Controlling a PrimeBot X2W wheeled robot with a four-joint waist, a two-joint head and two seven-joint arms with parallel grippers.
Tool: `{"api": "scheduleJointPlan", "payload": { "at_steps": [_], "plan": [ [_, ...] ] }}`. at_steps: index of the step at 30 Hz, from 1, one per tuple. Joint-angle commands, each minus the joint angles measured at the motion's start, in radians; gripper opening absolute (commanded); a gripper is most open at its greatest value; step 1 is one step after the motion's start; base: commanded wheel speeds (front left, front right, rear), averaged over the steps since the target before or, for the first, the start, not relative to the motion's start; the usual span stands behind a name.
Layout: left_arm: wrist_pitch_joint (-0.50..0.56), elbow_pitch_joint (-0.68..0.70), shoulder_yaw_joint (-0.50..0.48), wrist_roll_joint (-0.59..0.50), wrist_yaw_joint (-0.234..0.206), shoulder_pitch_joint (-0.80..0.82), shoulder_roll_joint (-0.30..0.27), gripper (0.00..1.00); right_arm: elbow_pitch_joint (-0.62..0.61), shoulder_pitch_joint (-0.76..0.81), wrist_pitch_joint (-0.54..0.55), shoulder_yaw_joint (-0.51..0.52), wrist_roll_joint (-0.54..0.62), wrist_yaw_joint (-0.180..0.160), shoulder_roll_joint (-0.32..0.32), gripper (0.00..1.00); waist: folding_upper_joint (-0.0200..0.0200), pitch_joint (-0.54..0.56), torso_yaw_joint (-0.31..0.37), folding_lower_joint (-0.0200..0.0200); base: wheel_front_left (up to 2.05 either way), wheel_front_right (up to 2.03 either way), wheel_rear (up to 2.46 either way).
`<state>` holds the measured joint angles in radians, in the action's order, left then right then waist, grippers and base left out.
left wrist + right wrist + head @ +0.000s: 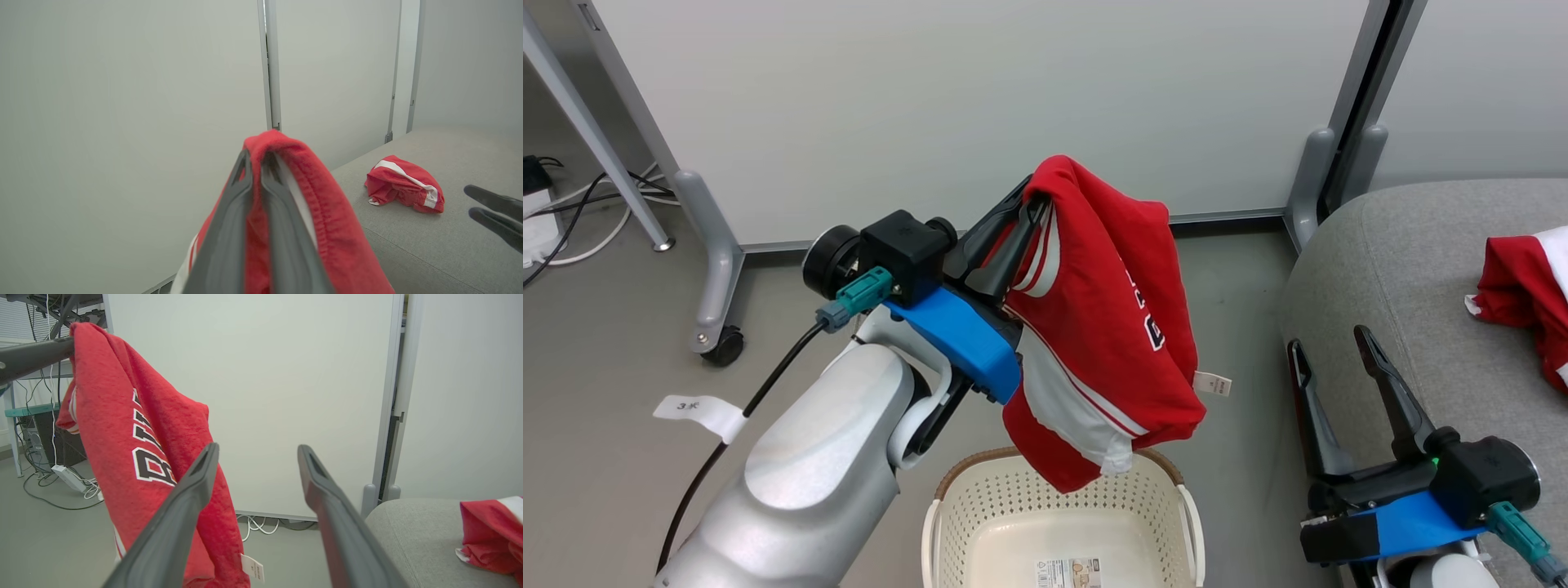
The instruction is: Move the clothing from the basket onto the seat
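Head view has the left gripper [1033, 200] raised above the basket [1013, 498], its two dark fingers pinched tight on a fold at the top of a red garment [1111, 327]. The cloth hangs straight down from that pinch, long axis near vertical, and its lowest white-panelled corner dangles just over the basket's far rim, apparently clear of it. The coming move turns on where the seat [1380, 269] lies: to the robot's right of the hanging cloth, with a strip of bare floor [1241, 286] between basket and cushion edge. The carry therefore looks to be one for the right arm, its gripper first coming in to grasp the hanging cloth while it stays above the basket. A second red garment [1523, 286] lies crumpled on the seat, well to the right, so the held piece looks to be the last one to go. The right gripper [1330, 343] hovers at the near edge of the seat with its fingers spread wide and nothing between them. It is the nearer arm to the cushion, yet the left arm has the load, and in the left wrist view the seat sits ahead and to the right of the clamped fold
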<state>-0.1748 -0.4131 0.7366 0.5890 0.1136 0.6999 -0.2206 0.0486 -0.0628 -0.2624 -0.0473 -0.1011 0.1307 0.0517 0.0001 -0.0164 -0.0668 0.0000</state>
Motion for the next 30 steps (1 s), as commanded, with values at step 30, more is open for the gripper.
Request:
{"api": "scheduleJointPlan", "payload": {
  "at_steps": [30],
  "plan": [
    [-0.018,0.012,0.05,-0.02,-0.01,0.026,0.015,0.0,0.153,-0.333,-0.004,-0.328,-0.028,0.0,0.019,1.0,-0.0001,-0.034,-0.04,0.0,0.0,0.0,0.0]
  ]
}}
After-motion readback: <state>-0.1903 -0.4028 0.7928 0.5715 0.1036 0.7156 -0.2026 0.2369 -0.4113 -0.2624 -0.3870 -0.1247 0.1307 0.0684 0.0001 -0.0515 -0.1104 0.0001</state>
